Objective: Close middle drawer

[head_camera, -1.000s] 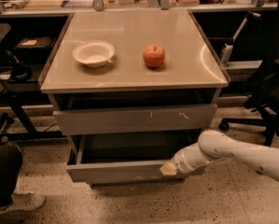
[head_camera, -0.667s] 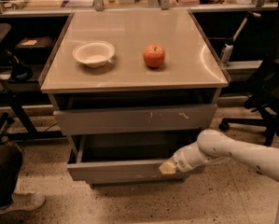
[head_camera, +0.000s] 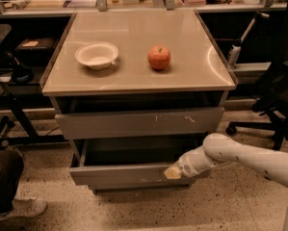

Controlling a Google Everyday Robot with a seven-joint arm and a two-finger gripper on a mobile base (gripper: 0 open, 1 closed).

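The middle drawer (head_camera: 129,173) was seen pulled partway out of the grey cabinet, its plain handleless front panel standing forward of the drawer front above and its shallow tray left open to view in shadow. The gripper (head_camera: 173,172) was placed at the right part of that front panel, its yellowish tip set against the panel's upper edge or just at it; whether it was wide or narrow could not be told. The gripper was carried by a white arm (head_camera: 252,160) that was stretched in low from the right edge of the view, just above the speckled floor (head_camera: 216,206). Directly above the open tray, the taller top drawer front (head_camera: 110,123) was marked by small white scratches toward its right side. The cabinet was topped by a pale counter (head_camera: 134,78), on which a white bowl (head_camera: 97,55) was set to the left and a red apple (head_camera: 159,57) near the middle, the two well apart. A dark office chair (head_camera: 278,105) was seen to the right of the cabinet, and a shoe (head_camera: 25,207) was seen on the floor at the lower left.
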